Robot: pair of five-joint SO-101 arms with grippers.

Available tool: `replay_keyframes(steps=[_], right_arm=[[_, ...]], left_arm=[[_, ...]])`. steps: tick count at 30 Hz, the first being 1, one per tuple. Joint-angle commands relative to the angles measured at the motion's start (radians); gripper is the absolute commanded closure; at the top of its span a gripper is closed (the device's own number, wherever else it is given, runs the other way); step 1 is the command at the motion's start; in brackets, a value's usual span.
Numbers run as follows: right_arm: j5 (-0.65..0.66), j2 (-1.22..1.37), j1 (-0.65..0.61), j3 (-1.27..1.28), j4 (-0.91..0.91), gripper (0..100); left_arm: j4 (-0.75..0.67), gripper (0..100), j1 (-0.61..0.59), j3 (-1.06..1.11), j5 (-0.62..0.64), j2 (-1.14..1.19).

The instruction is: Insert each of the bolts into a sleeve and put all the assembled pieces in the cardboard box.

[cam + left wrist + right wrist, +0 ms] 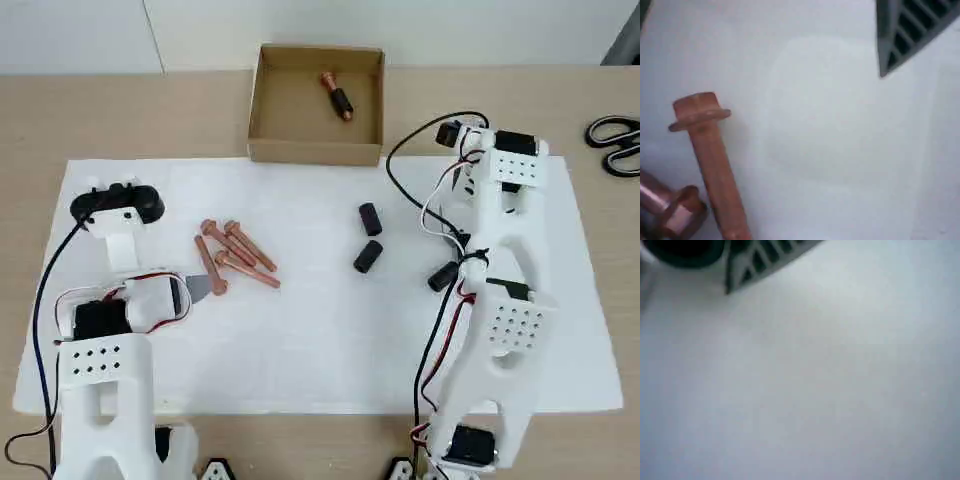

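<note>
My left gripper [198,287] hangs low over the white sheet [320,350], just beside the head of the nearest bolt [207,262] but not holding it, and honestly I can't tell if it's released or clenched. The four loose bolts [238,252] lie in a small copper heap there, a couple of them crossing. Further along the sheet lie a black sleeve [370,218] and a second sleeve [367,257], close together but apart. The cardboard box [262,110] sits past the sheet's far edge with one assembled piece [338,97] inside. My right gripper [755,262] is close above bare sheet with a dark rounded thing [685,250] beside it that's too blurry to name. Can't tell that one's grip either.
</note>
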Motion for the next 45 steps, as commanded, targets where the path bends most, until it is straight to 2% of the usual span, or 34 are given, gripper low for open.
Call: replay_keyframes(steps=[1,4,9,15,21,26,30,34,41,45], right_arm=[[0.009,-0.002,-0.001,0.008,0.033,85.8],[0.006,-0.004,-0.012,0.008,0.033,87.0],[0.002,-0.004,-0.042,0.008,0.031,99.8],[0.000,-0.016,-0.058,0.005,0.033,99.5],[-0.002,-0.179,-0.061,0.006,0.064,99.5],[-0.031,-0.251,-0.114,0.006,0.058,99.5],[-0.032,-0.245,-0.165,0.012,0.008,99.5],[-0.075,-0.208,-0.165,0.011,-0.068,99.5],[-0.077,-0.104,-0.160,0.006,-0.096,99.4],[-0.077,-0.102,-0.160,0.006,-0.099,92.2]], left_arm=[[-0.018,70,-0.006,-0.010,0.000,-0.011],[-0.018,70,-0.006,-0.010,0.000,-0.011],[-0.018,70,-0.006,-0.010,0.000,-0.011],[-0.017,70,-0.006,-0.010,0.000,-0.011],[-0.017,70,-0.006,-0.010,0.000,-0.011],[-0.017,70,-0.006,-0.010,0.000,-0.011],[-0.017,70,-0.006,-0.008,0.000,-0.011],[-0.015,70,-0.006,-0.005,0.000,-0.011],[0.012,70,-0.008,-0.010,0.000,-0.011],[0.011,70,-0.008,-0.010,0.000,-0.011]])
